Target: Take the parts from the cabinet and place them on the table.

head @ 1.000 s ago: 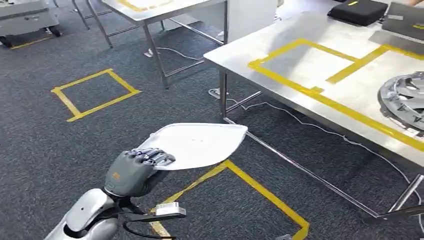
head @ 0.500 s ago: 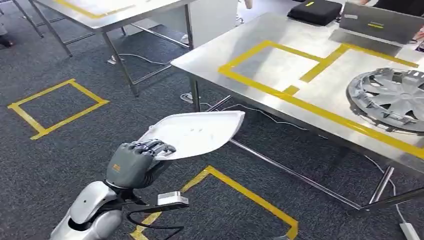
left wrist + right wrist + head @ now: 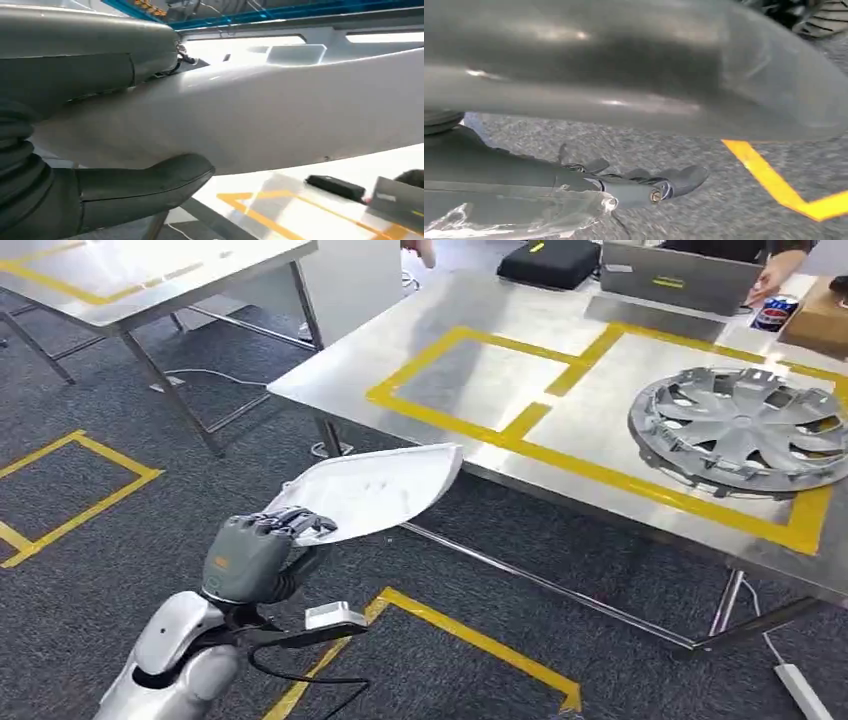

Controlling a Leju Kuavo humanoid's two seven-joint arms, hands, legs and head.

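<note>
My left robot hand (image 3: pixel 250 558), in matt grey plastic, is gripping a smooth white plastic panel (image 3: pixel 370 490) with a dull sheen. The bench (image 3: pixel 480 380) is showing brushed, reflective metal; the wheel cover (image 3: pixel 745 428) is gleaming silver; the carpet (image 3: pixel 120 550) is looking rough.

white part (image 3: pixel 375 490), silver hubcap (image 3: pixel 745 427), yellow tape (image 3: pixel 560 460)

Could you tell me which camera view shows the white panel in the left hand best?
The head view: the whole white panel shows, gripped at one end by the left hand. The left wrist view has a close stretch of its underside; the right wrist view looks at the floor.
</note>
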